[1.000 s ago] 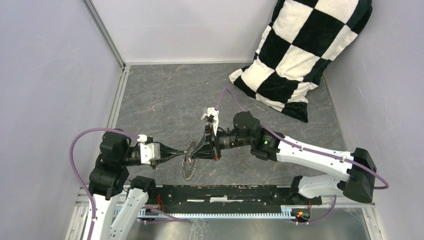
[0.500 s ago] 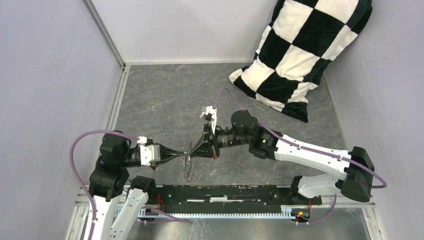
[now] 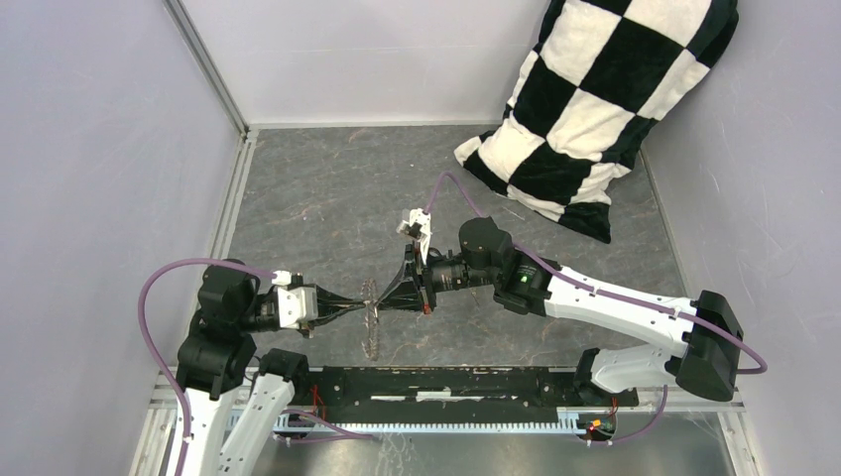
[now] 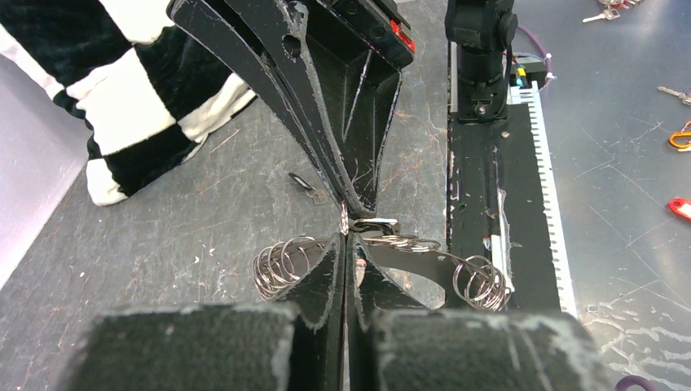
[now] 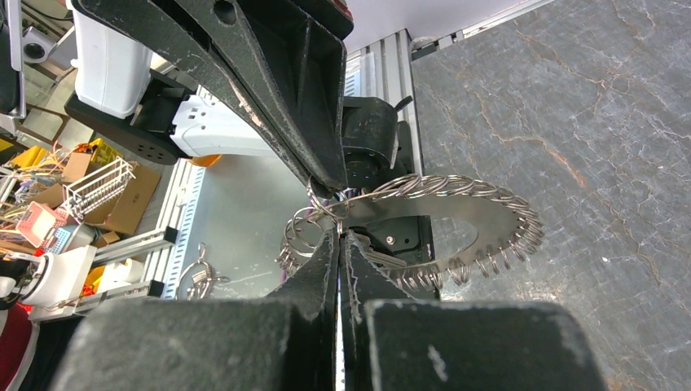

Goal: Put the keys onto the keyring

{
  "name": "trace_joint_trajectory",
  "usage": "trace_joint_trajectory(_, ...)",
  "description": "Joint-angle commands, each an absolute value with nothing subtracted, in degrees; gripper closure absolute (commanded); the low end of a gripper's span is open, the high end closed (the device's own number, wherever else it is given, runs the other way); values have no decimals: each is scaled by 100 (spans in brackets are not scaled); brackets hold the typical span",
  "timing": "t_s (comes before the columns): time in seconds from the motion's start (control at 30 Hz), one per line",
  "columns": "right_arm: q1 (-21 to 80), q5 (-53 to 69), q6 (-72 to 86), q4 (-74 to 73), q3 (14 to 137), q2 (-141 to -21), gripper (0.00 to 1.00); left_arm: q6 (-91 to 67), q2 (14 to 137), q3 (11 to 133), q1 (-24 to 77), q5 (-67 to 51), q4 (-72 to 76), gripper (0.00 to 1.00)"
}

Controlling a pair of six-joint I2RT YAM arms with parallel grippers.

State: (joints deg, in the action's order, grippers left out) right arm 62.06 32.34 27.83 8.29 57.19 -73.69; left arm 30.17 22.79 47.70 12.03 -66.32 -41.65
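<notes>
The keyring (image 3: 372, 332) is a flat metal ring hung with many small wire loops. It is held upright above the table, edge-on in the top view. My left gripper (image 3: 359, 304) is shut on its rim, and the ring spreads to both sides of the fingertips in the left wrist view (image 4: 281, 265). My right gripper (image 3: 382, 299) meets it tip to tip from the right and is shut on the ring's rim too. A black-headed key (image 4: 306, 186) lies on the table beyond.
A black-and-white checked pillow (image 3: 605, 109) fills the far right corner. A black rail (image 3: 446, 382) runs along the near edge between the arm bases. White walls close the left and back. Loose keys and tags (image 4: 680, 138) lie outside the work area.
The keyring has turned from a tilted face to nearly edge-on in the top view. The right gripper has moved slightly left, still shut at the left gripper's tips.
</notes>
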Motion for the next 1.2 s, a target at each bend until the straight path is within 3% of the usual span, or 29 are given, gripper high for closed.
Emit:
trace_joint_trajectory(0.0, 6143, 3139, 2851, 1098, 5887, -7347, 100, 3159, 2330, 4832, 1204, -6751, -4118, 98)
trace_joint_trajectory(1.17, 6061, 2995, 2989, 900, 6112, -7584, 100, 4016, 2416, 4914, 1207, -6698, -4842, 98)
